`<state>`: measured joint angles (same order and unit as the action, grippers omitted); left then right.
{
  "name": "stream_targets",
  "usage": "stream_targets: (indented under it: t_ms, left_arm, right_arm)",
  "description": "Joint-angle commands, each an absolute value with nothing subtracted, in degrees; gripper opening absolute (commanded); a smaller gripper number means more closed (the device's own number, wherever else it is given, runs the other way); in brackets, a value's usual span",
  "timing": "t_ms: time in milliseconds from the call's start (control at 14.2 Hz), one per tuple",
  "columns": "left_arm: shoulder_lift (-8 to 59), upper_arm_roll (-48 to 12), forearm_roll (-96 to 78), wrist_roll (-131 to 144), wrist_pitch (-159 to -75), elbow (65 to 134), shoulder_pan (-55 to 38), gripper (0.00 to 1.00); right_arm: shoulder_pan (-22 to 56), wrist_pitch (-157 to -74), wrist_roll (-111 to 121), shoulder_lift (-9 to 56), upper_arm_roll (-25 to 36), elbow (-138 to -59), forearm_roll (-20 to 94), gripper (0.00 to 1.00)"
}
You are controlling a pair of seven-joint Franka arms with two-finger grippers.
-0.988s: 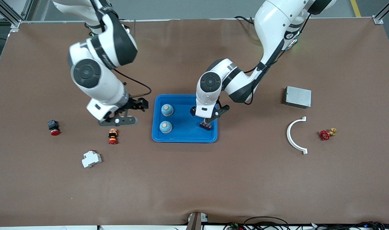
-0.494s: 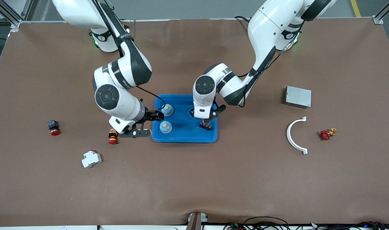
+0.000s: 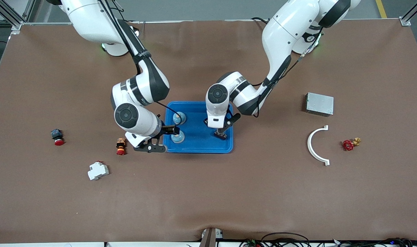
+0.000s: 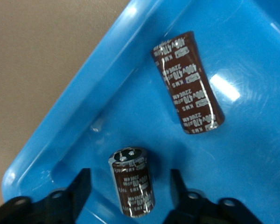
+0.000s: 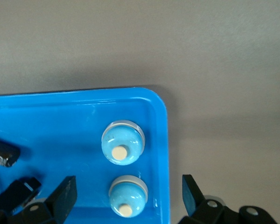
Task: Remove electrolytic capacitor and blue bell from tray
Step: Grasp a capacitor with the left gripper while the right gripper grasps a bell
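My left end effector (image 4: 127,193) is mostly open around one capacitor (image 4: 131,182), not gripping; it could roll away. My right end effector (image 5: 129,196), wide, hangs over a blue bell (image 5: 127,198).

Your left arm reaches down with elbow bent, and its left gripper (image 3: 221,133) is low, pointing straight down, jaws parted on either side of an object. Your right arm bends likewise; its right gripper (image 3: 160,139) hangs low with jaws spread wide, holding nothing.
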<state>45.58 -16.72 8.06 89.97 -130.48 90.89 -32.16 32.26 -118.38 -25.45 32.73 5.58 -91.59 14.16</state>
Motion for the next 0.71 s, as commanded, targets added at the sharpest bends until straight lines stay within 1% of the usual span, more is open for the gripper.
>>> stream_targets:
  t_ms: [0,212,353,494,635]
  left_arm:
    - [44.66,-16.26,9.40,91.23,-130.52,90.18,-31.83,0.00]
    - [41.93,-16.17,9.49,91.40,-126.75,90.61,-31.38,0.00]
    - [39.91,-16.17,9.58,90.88,-124.64,90.62,-29.45,0.00]
    - [36.06,-16.26,9.67,89.83,-119.21,90.70,-27.35,0.00]
    - [31.84,-16.35,9.58,87.55,-115.59,91.49,-25.15,0.00]
  right_arm:
    - [35.15,-121.45,-30.74,34.71,5.98,-90.88,14.33,1.00]
    - [35.24,-123.91,-30.94,36.29,6.06,-90.79,14.24,1.00]
    - [35.33,-125.24,-30.94,37.52,6.06,-90.79,14.15,1.00]
    - [35.33,-125.86,-30.85,38.67,6.06,-90.79,14.06,1.00]
    - [35.51,-125.95,-30.85,39.63,6.06,-90.79,12.32,1.00]
